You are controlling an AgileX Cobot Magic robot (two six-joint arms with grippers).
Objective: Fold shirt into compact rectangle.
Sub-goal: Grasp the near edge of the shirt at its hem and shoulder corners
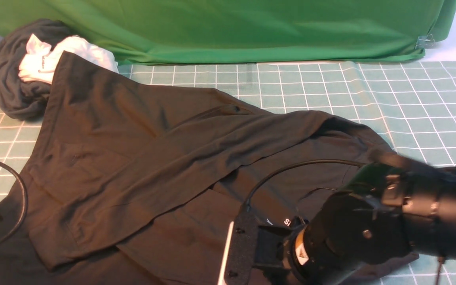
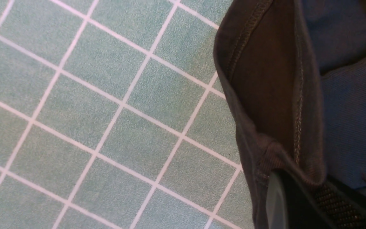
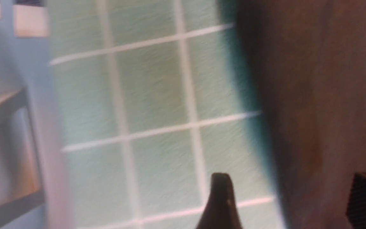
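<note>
The black-brown shirt (image 1: 141,158) lies spread across the gridded mat, with one sleeve folded diagonally over the body. A bit of its white chest print (image 1: 286,221) shows beside my right arm (image 1: 350,233), which reaches in low over the shirt's near right part. In the blurred right wrist view my right gripper (image 3: 294,197) is open. One finger is over the mat, the other over the shirt (image 3: 313,95), and nothing is held. My left gripper (image 2: 297,190) is shut on a stitched edge of the shirt (image 2: 265,95), bunching it at the fingertips.
A dark grey garment (image 1: 14,91) and a white garment (image 1: 54,55) are piled at the back left. A green backdrop cloth (image 1: 232,27) hangs along the far side. The mat (image 1: 410,99) is bare at the back right. Bluish dark cloth (image 2: 351,111) lies beside the held edge.
</note>
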